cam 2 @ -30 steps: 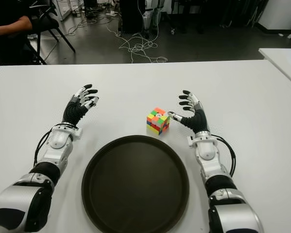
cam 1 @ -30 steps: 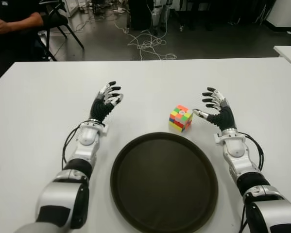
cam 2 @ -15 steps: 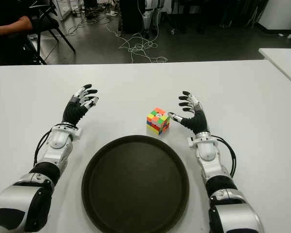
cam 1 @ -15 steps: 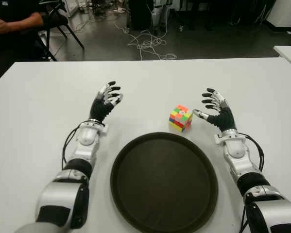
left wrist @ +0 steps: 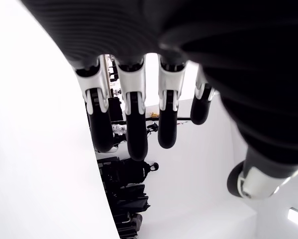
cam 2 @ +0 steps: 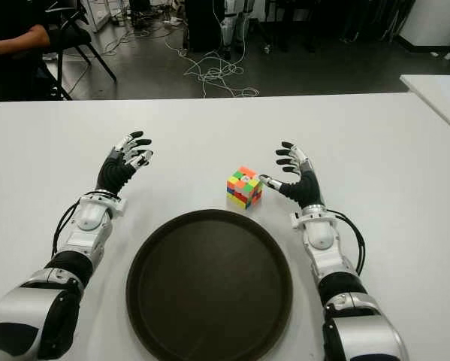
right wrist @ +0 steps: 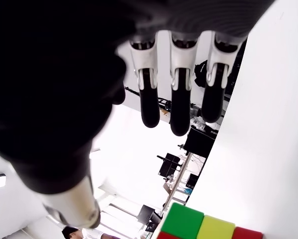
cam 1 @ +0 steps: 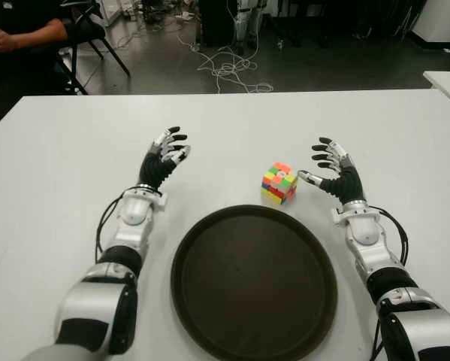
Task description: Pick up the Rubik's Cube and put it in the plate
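The Rubik's Cube (cam 1: 279,183) stands on the white table (cam 1: 52,173), just beyond the far rim of the round dark plate (cam 1: 253,282). My right hand (cam 1: 331,169) is open immediately to the cube's right, thumb tip close to its side, not holding it. In the right wrist view the fingers (right wrist: 180,94) hang spread and a corner of the cube (right wrist: 203,225) shows beyond them. My left hand (cam 1: 164,154) is open too, well left of the cube and up-left of the plate, holding nothing; its fingers (left wrist: 134,117) are relaxed.
A second white table's corner (cam 1: 446,81) shows at the far right. A seated person (cam 1: 18,34) and a chair are beyond the table's far-left corner, with cables (cam 1: 225,68) on the floor behind.
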Available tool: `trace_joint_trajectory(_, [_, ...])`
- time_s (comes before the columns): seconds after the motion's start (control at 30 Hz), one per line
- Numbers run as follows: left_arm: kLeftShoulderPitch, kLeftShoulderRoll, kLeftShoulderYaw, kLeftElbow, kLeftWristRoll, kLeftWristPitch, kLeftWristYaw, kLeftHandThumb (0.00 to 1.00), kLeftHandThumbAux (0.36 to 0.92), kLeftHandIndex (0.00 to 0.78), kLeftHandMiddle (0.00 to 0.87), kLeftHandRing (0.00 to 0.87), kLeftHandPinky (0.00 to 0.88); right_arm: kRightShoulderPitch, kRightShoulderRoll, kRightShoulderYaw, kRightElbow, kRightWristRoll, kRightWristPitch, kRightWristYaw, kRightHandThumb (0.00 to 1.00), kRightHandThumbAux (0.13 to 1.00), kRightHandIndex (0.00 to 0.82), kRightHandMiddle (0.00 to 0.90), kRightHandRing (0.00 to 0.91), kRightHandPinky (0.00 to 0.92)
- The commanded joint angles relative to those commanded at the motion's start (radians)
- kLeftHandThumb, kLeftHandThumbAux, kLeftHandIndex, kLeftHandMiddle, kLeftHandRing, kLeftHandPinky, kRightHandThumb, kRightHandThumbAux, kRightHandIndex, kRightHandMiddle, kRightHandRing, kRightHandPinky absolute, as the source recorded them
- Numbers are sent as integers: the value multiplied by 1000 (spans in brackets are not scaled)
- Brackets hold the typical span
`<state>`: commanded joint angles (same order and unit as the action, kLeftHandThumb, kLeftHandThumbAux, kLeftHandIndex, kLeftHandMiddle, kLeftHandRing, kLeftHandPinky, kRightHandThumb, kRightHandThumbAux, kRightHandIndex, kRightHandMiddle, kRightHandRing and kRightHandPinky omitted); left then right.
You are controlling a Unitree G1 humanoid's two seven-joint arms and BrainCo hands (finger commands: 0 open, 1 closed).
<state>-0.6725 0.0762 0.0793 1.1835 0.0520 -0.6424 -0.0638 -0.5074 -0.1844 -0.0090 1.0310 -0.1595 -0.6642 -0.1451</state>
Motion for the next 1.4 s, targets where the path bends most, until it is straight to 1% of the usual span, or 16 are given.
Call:
trace_joint_trajectory(0.17, [0,1,-3,2,7,-3,11,93,590,168,243,279,309,-1,1,-1,5,3,-8,2,150,833,186,271,283,305])
trace_joint_trajectory(0.63, [6,-1,1,-2,3,-3,8,94,589,153,238,271,298,4,3,-1,2,6,2,6,179,828,187,268,279,293])
trace_joint_trajectory(0.8, [8,-1,2,-3,2,-6,7,90,598,153,245,274,287,3,3,-1,3,10,3,14,191,825,184,265,279,304])
trace_joint_trajectory(0.9, [9,-3,5,-3,-1,-9,9,105,623,154,247,274,291,4,4,-3,3,15,3,22,186,826,186,262,277,304])
trace_joint_trajectory(1.0, [8,-5,9,0,-6,-7,6,111,631,155,245,273,294,3,6,-4,2,17,3,24,196,827,187,263,279,311])
trace_joint_trajectory(1.2, [6,-6,16,3,-17,-1,3,106,631,156,243,275,288,-1,8,-5,10,16,-2,26,203,819,192,270,285,311])
trace_joint_trajectory(1.4, [6,-5,17,4,-16,1,0,112,616,155,242,282,284,1,6,-4,11,11,-8,20,174,819,192,270,284,303])
